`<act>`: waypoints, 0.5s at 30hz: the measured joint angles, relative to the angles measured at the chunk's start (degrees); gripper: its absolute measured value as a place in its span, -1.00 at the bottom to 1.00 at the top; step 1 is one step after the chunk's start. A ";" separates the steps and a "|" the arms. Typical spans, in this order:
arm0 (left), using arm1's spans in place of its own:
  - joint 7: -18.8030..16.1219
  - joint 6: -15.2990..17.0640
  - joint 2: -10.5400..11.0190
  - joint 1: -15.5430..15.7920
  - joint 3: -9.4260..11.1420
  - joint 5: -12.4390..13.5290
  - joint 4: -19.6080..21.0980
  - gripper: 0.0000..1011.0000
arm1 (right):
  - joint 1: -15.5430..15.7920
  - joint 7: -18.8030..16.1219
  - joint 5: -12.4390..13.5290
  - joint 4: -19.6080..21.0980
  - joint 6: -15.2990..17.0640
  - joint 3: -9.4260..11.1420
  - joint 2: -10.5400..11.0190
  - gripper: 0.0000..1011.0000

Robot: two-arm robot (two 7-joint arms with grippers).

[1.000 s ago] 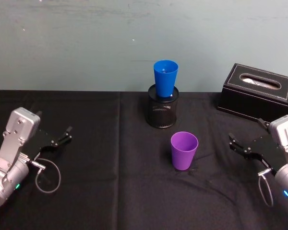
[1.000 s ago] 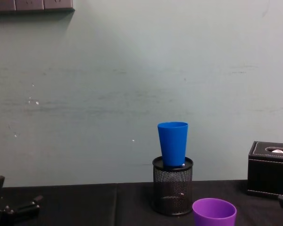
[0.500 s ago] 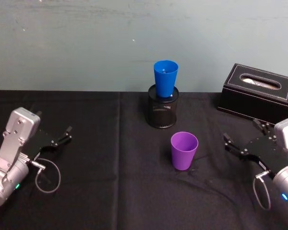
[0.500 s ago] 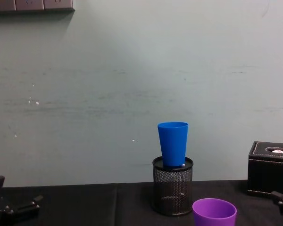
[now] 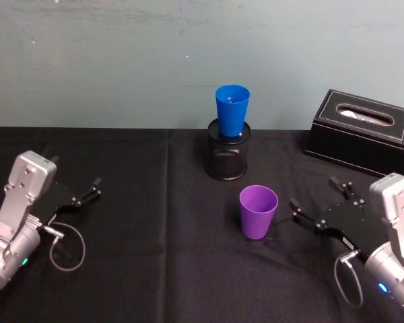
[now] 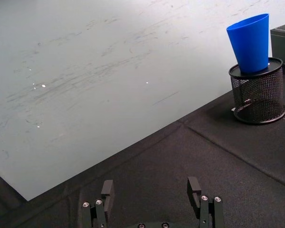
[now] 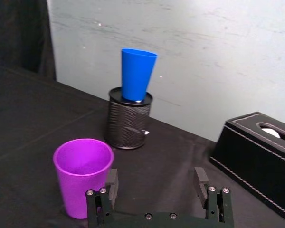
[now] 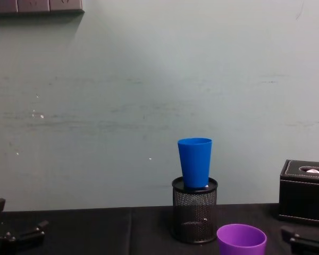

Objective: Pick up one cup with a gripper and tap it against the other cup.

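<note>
The purple cup [image 5: 258, 212] stands upright on the black cloth, a little in front of the blue cup [image 5: 231, 111]. That blue cup [image 7: 137, 75] sits upright on the flat top of an upturned black mesh pen holder [image 5: 227, 156]. My right gripper [image 5: 314, 193] hovers low just right of the purple cup [image 7: 83, 175], open, with nothing between its fingers [image 7: 201, 183]. It is apart from the cup. At the table's left my left gripper [image 5: 75, 172] rests open and idle, and it also appears in the left wrist view [image 6: 150, 188].
A black tissue box [image 5: 363, 131] stands at the back right, behind my right arm. The table is covered in black cloth [image 5: 155, 269] with a pale wall close behind. There is open cloth between the left gripper and the cups.
My right gripper has slid left across the table toward the purple cup, closing most of the gap. The cups and left arm have not moved.
</note>
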State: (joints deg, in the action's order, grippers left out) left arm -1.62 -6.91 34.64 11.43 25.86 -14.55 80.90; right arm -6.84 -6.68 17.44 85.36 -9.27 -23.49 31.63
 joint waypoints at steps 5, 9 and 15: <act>0.00 0.00 0.00 0.00 0.00 0.00 0.00 1.00 | 0.39 -1.13 -0.22 0.54 0.20 -0.04 -0.51 0.98; 0.00 0.00 0.00 0.00 0.00 0.00 0.00 1.00 | 0.82 -2.09 -0.14 1.05 0.51 0.13 -0.89 0.98; 0.00 0.00 0.00 0.00 0.00 0.00 0.00 1.00 | 1.46 -3.43 -0.16 1.70 0.95 0.36 -1.47 0.98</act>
State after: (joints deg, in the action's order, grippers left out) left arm -1.62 -6.91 34.64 11.43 25.86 -14.55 80.90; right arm -5.38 -10.11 17.28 87.06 -8.32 -23.13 30.16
